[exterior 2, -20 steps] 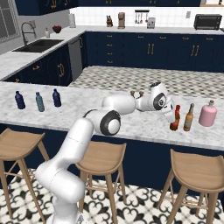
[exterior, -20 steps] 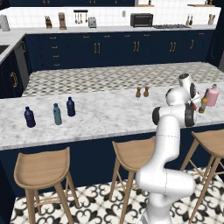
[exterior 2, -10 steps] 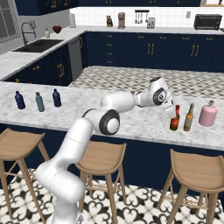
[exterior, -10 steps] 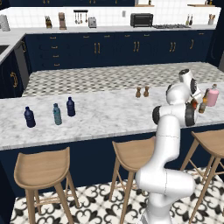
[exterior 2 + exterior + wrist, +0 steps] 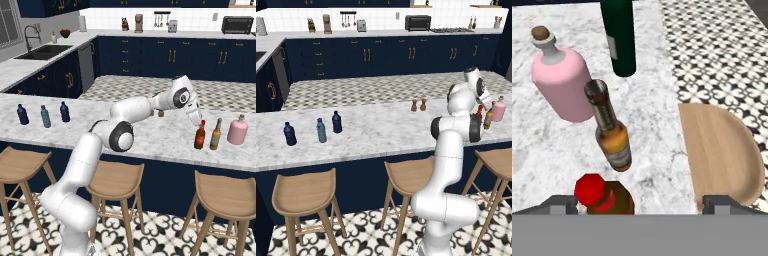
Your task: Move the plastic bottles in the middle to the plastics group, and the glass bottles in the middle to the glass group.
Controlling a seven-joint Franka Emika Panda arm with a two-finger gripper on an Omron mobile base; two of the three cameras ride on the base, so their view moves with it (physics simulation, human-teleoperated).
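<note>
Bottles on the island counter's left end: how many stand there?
3, in a row: a dark navy-blue bottle outermost, a pale teal-blue bottle in the middle, and another dark navy-blue bottle innermost. None looks hidden.

The tabletop (image 5: 542, 150) is pale veined marble with a smooth, low sheen. The pink bottle (image 5: 562, 85) looks matt with a cork-like stopper. The amber bottle (image 5: 614, 142) and red-capped brown bottle (image 5: 604, 197) look glassy and glossy. The stool seat (image 5: 719, 155) is smooth light wood. The floor (image 5: 712, 45) is patterned tile.
</note>
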